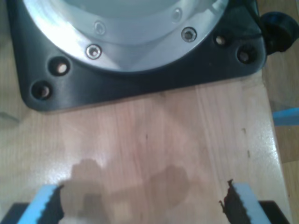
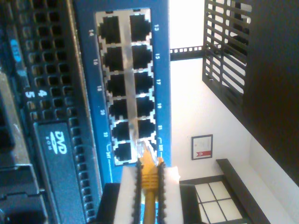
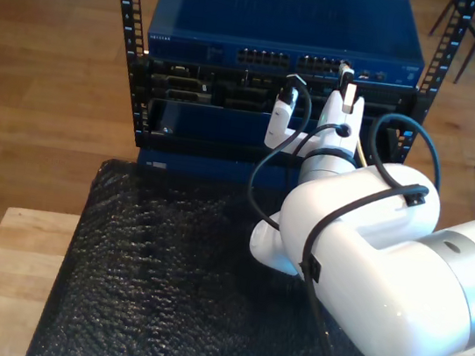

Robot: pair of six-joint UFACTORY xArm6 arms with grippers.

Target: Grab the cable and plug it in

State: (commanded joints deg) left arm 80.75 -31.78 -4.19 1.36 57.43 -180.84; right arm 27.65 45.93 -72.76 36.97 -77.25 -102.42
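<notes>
- Right now my second claw [image 2: 148,193] is clamped on the yellow cable [image 2: 149,179], white pads either side of it.
- Its clear plug [image 2: 145,150] sits at the mouth of a port in the blue switch [image 2: 161,93], at the last pair of the port block; whether it is seated I cannot tell.
- Meanwhile my first claw [image 1: 142,203] hangs spread wide over the wooden surface [image 1: 154,135], nothing between its blue-padded fingers [image 1: 44,200], near a black arm base plate [image 1: 140,74].
- From the exterior view, the switch tops a black rack [image 3: 136,84].

Yellow cable [image 2: 148,186] with clear plug, blue switch [image 3: 285,27] with black ports, black bubble-textured mat [image 3: 160,291], pale wooden desk [image 3: 2,278], white arm [image 3: 366,267].
</notes>
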